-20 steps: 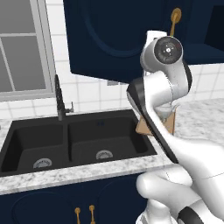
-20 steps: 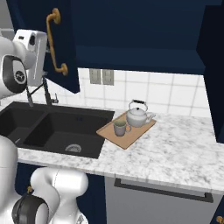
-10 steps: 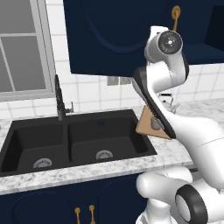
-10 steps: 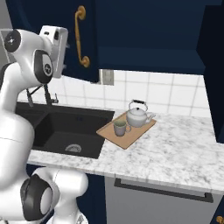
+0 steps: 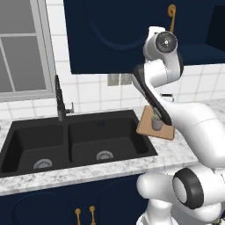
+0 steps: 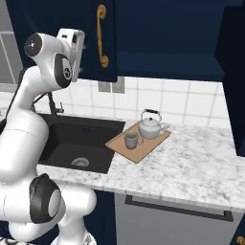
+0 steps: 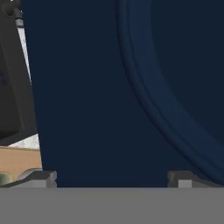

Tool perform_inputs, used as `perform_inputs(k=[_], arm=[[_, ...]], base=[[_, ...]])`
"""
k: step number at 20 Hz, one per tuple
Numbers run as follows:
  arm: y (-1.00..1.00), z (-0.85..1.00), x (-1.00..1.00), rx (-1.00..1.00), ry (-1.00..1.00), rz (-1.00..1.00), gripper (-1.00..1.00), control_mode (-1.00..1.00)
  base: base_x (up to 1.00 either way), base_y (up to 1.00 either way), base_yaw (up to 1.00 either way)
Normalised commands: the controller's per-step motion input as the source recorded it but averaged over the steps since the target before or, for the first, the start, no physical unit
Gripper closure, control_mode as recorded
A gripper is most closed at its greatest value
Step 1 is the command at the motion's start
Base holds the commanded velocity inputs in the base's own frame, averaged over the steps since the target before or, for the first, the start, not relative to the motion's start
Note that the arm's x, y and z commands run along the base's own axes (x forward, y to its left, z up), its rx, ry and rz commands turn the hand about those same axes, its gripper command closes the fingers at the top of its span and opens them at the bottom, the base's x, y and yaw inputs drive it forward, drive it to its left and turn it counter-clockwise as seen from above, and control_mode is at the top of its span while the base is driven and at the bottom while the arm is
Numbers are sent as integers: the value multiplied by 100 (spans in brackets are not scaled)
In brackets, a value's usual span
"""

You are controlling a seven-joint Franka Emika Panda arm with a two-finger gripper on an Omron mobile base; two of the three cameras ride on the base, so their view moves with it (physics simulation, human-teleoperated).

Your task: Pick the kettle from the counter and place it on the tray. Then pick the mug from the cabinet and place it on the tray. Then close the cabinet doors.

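A: Kettle [image 6: 150, 128] and mug [image 6: 131, 140]?
B: Both sit on the tray [image 6: 143, 148], right of the sink [image 6: 72, 143].
A: What's left?
B: The doors. The gripper [image 7: 111, 177], fingers spread wide and empty, is against the left door [image 7: 109, 87]; the right one [image 6: 234, 76] looks open.

arm [image 6: 28, 139]: glossy white rounded shells | joints: dark grey discs | base: white, bulbous

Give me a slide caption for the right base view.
Kettle and mug sit on the tray while the arm's hand reaches the cabinet door.
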Motion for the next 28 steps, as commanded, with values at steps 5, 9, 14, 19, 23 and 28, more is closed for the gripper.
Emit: perform_inputs(k=[5,9,14,19,23,28], arm=[[3,-36,57,0,0,2,-100,-100],[6,-29,27,-3,0,2,-100,-100],[7,-30,47,-3,0,0,-100,-100],[12,-31,50,-3,1,0,-100,-100],[3,-12,-42,-4,1,0,-100,-100],[-7,9,-92,-7,-3,0,-100,-100]], base=[[0,0,0],[0,0,0],[0,0,0],[0,0,0],[0,0,0],[0,0,0]])
